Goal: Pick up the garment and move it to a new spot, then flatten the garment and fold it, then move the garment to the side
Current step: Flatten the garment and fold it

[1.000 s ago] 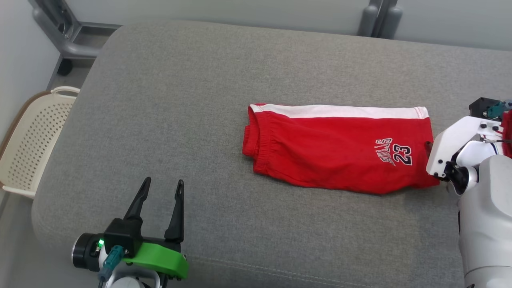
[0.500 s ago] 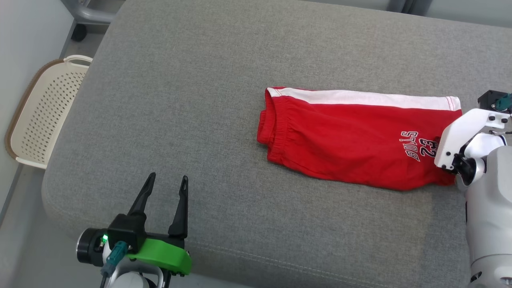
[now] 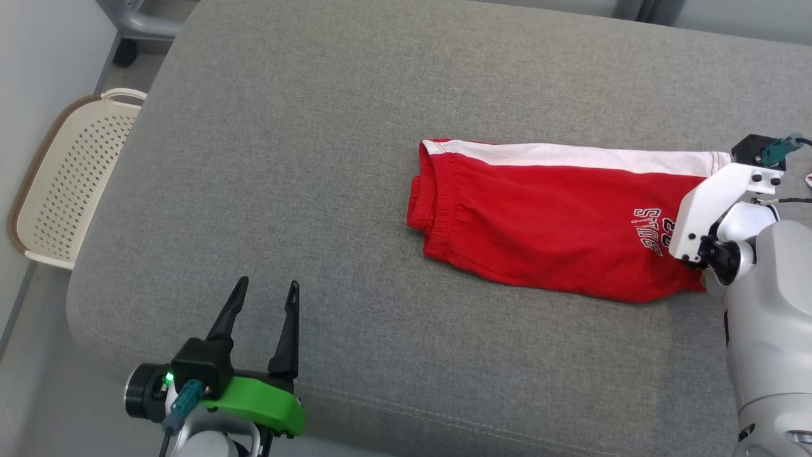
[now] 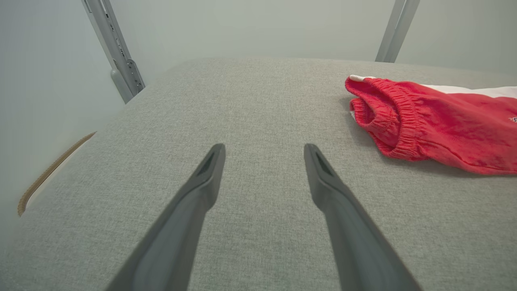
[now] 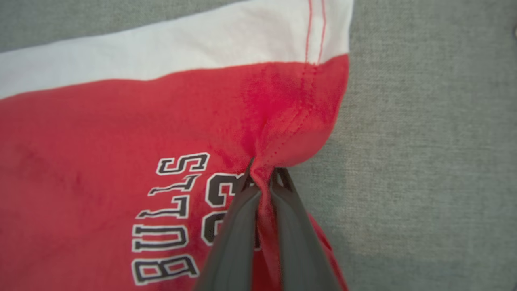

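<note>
Head view: red shorts [image 3: 545,222] with a white side stripe lie flat on the right half of a grey cushion [image 3: 285,158], waistband end toward the middle, hem end at the right. A white wrist housing [image 3: 717,203] sits over the hem end and covers part of the printed lettering. Left pincer [image 3: 266,287] hovers at the cushion's near left edge, fingers wide, nothing between them, well apart from the shorts. Cream perforated basket [image 3: 63,184] on the floor past the cushion's left side

Left wrist view: both dark fingers spread over bare grey fabric; elastic waistband of the shorts at upper right, not touched

Right wrist view: right pincer [image 5: 262,173] closed tight on a pinched fold of red cloth at the hem, beside the "23" print; cloth puckers toward the fingertips
</note>
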